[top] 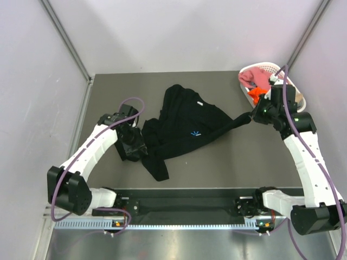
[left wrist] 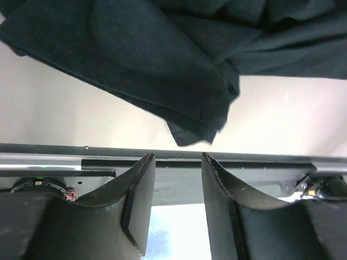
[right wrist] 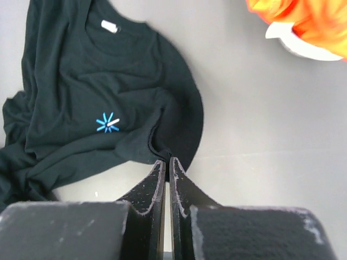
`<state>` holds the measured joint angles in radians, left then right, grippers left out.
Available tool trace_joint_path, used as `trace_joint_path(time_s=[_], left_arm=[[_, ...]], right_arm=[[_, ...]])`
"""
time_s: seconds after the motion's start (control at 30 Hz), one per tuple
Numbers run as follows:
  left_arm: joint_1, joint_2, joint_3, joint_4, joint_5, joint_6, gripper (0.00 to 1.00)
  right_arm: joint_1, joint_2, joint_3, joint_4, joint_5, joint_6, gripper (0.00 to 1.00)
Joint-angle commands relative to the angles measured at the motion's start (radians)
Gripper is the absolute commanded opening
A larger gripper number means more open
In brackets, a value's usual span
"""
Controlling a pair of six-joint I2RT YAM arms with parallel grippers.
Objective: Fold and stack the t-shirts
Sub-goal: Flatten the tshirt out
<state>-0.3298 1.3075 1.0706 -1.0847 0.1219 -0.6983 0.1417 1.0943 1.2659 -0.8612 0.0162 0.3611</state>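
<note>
A large black t-shirt [top: 184, 127] lies crumpled in the middle of the table, its light-blue starburst mark [right wrist: 107, 122] facing up. My right gripper [top: 250, 115] is shut on a fold at the shirt's right edge [right wrist: 167, 161], drawing that part out toward the right. My left gripper [top: 134, 151] sits at the shirt's left side with its jaws open and nothing between them [left wrist: 178, 162]. In the left wrist view a loose black corner [left wrist: 190, 127] hangs just beyond the fingertips, apart from them. An orange t-shirt [top: 255, 95] and a pink one [top: 261, 77] lie in the basket.
A white slatted basket [top: 297, 95] stands at the back right, right behind my right arm; its rim [right wrist: 303, 50] shows under the orange cloth [right wrist: 303, 16]. The black rail [left wrist: 260, 162] along the table's near edge lies behind my left fingers. Walls enclose the table's sides.
</note>
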Motion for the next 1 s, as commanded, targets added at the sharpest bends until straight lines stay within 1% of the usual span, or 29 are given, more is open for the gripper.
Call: trace_joint_path(time_s=[0.0, 0.07, 0.1, 0.13, 0.2, 0.23, 0.27, 0.33, 0.37, 0.4, 0.43, 0.47, 0.5, 0.57, 0.63, 0.73, 0.77, 0.83, 0.97], left_arm=[[-0.002, 0.010, 0.063, 0.005, 0.057, 0.052, 0.44], [-0.047, 0.028, 0.110, 0.009, 0.059, 0.083, 0.43], [-0.083, 0.068, 0.133, -0.015, 0.042, 0.089, 0.42], [-0.172, 0.096, 0.197, -0.038, -0.035, 0.104, 0.42], [-0.266, 0.180, 0.262, -0.093, -0.108, 0.118, 0.42], [-0.340, 0.202, 0.296, -0.096, -0.138, 0.129, 0.42], [-0.363, 0.223, 0.302, -0.089, -0.146, 0.137, 0.41], [-0.408, 0.277, 0.299, -0.039, -0.095, 0.166, 0.40], [-0.422, 0.301, 0.299, -0.035, -0.082, 0.169, 0.38], [-0.437, 0.352, 0.305, -0.038, -0.091, 0.171, 0.32], [-0.468, 0.378, 0.307, -0.044, -0.108, 0.169, 0.30], [-0.482, 0.400, 0.301, -0.046, -0.146, 0.166, 0.29], [-0.491, 0.438, 0.292, -0.047, -0.157, 0.158, 0.24], [-0.518, 0.467, 0.275, -0.038, -0.165, 0.126, 0.22], [-0.546, 0.486, 0.264, 0.002, -0.153, 0.128, 0.24], [-0.554, 0.516, 0.258, 0.019, -0.151, 0.144, 0.28], [-0.554, 0.516, 0.246, 0.052, -0.140, 0.149, 0.29], [-0.554, 0.519, 0.200, 0.080, -0.133, 0.142, 0.34], [-0.554, 0.526, 0.147, 0.101, -0.130, 0.118, 0.36]], right_arm=[[-0.010, -0.010, 0.075, -0.028, 0.062, -0.036, 0.00], [-0.011, -0.011, 0.069, -0.032, 0.064, -0.037, 0.00], [-0.013, -0.014, 0.064, -0.032, 0.064, -0.039, 0.00], [-0.013, -0.016, 0.061, -0.032, 0.062, -0.039, 0.00], [-0.013, -0.019, 0.052, -0.032, 0.050, -0.039, 0.00], [-0.011, -0.022, 0.049, -0.032, 0.045, -0.040, 0.00], [-0.013, -0.025, 0.040, -0.030, 0.044, -0.039, 0.00], [-0.013, -0.033, 0.027, -0.029, 0.036, -0.039, 0.00], [-0.013, -0.036, 0.024, -0.029, 0.025, -0.039, 0.00], [-0.013, -0.042, 0.020, -0.029, 0.022, -0.039, 0.00], [-0.013, -0.047, 0.015, -0.027, 0.019, -0.040, 0.00], [-0.013, -0.051, 0.000, -0.024, 0.013, -0.040, 0.00], [-0.013, -0.057, -0.010, -0.022, 0.010, -0.036, 0.00], [-0.013, -0.074, -0.042, -0.009, -0.004, -0.027, 0.00], [-0.013, -0.096, -0.077, 0.005, -0.010, -0.016, 0.00], [-0.013, -0.114, -0.105, 0.022, -0.013, 0.004, 0.00], [-0.011, -0.117, -0.108, 0.024, -0.040, 0.004, 0.00], [-0.011, -0.123, -0.112, 0.024, -0.038, -0.004, 0.00], [-0.014, -0.134, -0.108, 0.014, -0.022, -0.021, 0.00]])
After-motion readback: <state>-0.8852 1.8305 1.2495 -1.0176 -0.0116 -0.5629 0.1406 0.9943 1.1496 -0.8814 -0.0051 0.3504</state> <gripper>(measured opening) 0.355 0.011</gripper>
